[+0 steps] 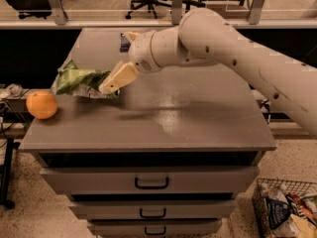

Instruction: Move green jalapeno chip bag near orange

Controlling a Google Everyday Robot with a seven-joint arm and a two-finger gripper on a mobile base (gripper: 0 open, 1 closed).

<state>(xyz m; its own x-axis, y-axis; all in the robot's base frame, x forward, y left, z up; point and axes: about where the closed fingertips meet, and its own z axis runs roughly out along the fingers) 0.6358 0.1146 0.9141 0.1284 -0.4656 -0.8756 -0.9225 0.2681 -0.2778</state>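
Gripper [110, 85] first: raised over the left half of the tabletop [198, 118], just above the right end of the green jalapeno chip bag [77, 78]. It's open, not clamped on the foil.

Counting, biggest to smallest:

- One grey drawer unit [208, 180] under that tabletop, with three drawers stacked, each with a dark handle.
- One big white arm [237, 48], running from the right edge across to the left.
- One wire basket [285, 207] on the floor at bottom right, stuffed with packets.
- One chip bag, crumpled and light green, on the left side of the tabletop, about midway front to back.
- One orange [41, 104], sitting on the tabletop by the left edge, nearer the front.
- One small dark packet [124, 41] way at the back, partly hidden behind the arm.

As for the bag: long axis roughly left to right, more or less parallel to the front edge. Left end pointing at the left edge of the tabletop, with a crumpled corner poking up. Right end just below the gripper. Near the orange but not touching it, just behind and to the right of the fruit, with a strip of bare grey in between.
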